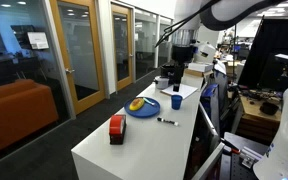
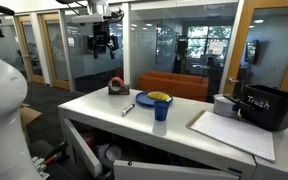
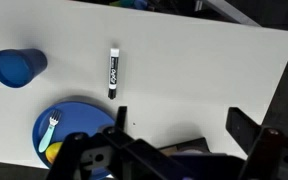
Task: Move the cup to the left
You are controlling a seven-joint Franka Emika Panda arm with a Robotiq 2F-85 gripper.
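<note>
The pincer (image 2: 103, 45) hung high over the counter (image 2: 104, 112), well apart from everything on it. Its fingers (image 3: 240, 124) were spread wide with nothing between them, as the wrist view showed along its lower edge. The cup (image 3: 19, 66), small, dark blue and upright, stood on the counter untouched. In the wrist view it sat at 9 o'clock from a black-and-white marker (image 3: 113, 71) and at about 11 o'clock from the blue plate (image 3: 79, 118), near the plate's rim but apart from it. The marker lay flat, at roughly 1 o'clock from the plate. The plate carried something yellow and a small pale fork-like piece (image 3: 52, 127). In both exterior views the cup (image 1: 177, 101) stood just beside the plate (image 1: 149, 110). In an exterior view it was at 2 o'clock from the plate, with the marker (image 1: 167, 121) at about 4 o'clock and a red-and-black boxy object (image 1: 116, 128) at 7 o'clock. In an exterior view the cup (image 2: 161, 108) stood at 5 o'clock from the plate (image 2: 146, 99), and whether the two touched could not be told there. The boxy object (image 2: 115, 87) sat farther off at 10 o'clock. A sheet of paper (image 2: 234, 131) and a black trash bin (image 2: 262, 108) lay toward 3 o'clock of the cup.
</note>
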